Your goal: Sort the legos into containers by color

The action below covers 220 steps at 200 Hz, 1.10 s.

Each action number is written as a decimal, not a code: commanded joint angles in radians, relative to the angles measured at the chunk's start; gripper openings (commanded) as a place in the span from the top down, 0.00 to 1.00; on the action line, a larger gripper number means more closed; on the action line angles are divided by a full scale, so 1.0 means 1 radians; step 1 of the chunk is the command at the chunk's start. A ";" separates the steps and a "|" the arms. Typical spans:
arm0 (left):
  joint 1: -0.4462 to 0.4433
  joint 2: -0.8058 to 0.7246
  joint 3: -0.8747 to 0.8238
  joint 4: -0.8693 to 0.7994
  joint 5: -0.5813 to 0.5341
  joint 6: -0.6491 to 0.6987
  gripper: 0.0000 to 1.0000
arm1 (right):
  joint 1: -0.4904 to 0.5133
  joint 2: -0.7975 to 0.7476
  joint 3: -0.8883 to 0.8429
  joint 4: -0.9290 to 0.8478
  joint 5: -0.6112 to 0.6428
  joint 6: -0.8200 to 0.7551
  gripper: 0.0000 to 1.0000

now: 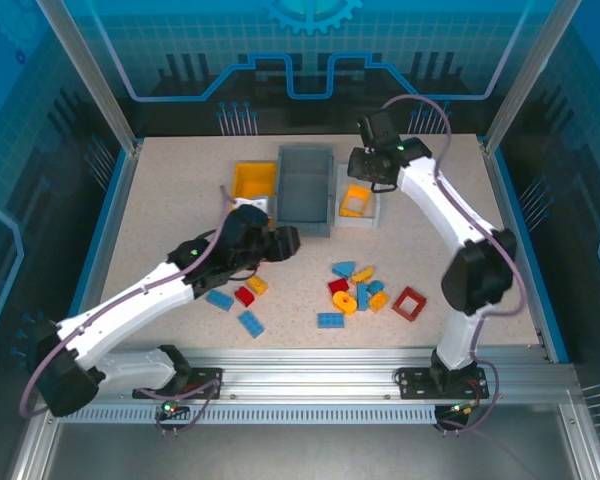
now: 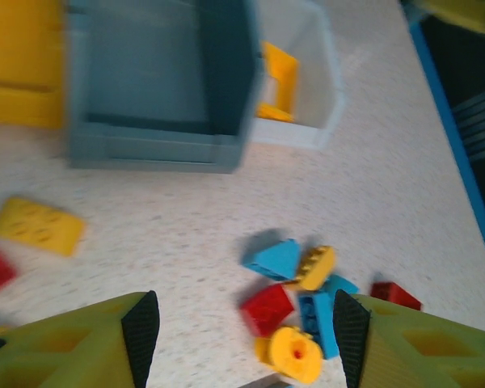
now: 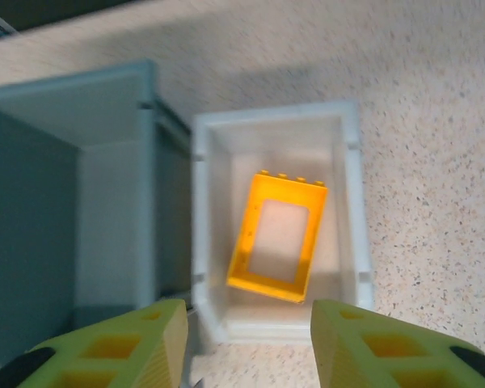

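Precision matters: the left tool (image 2: 244, 335), part open and empty, should straddle the red lego (image 2: 267, 309) squarely, while the right tool (image 3: 249, 343), also open and empty, hovers over the white bin (image 3: 352, 202) holding a yellow frame (image 3: 277, 237).

1. The top external view looks down from high above and behind the arm bases (image 1: 180, 378), far enough to take in the whole table (image 1: 170, 200)
2. The left wrist view rides low over the table's middle, tilted forward past its own fingertips (image 2: 141, 327) toward the grey bin (image 2: 153, 153) and white bin (image 2: 327, 81) — close and blurred
3. The right wrist view looks almost straight down from just above the white bin, the grey bin at its left
4. Both wrist views share the grey bin, the white bin and the yellow frame brick (image 3: 263, 285) inside it; the overhead view holds these too, plus the loose bricks (image 1: 360, 290) before the left wrist view's fingertips
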 commanded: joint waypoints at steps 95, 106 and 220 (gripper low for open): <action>0.282 -0.232 -0.374 -0.375 -0.009 -0.446 0.21 | 0.526 -0.560 -0.807 0.463 -0.320 -0.192 0.33; 0.294 -0.209 -0.381 -0.354 0.011 -0.468 0.20 | 0.564 -0.570 -0.836 0.480 -0.308 -0.179 0.32; 0.374 -0.020 -0.482 -0.124 0.113 -0.696 0.22 | 0.624 -0.655 -0.909 0.461 -0.231 -0.124 0.32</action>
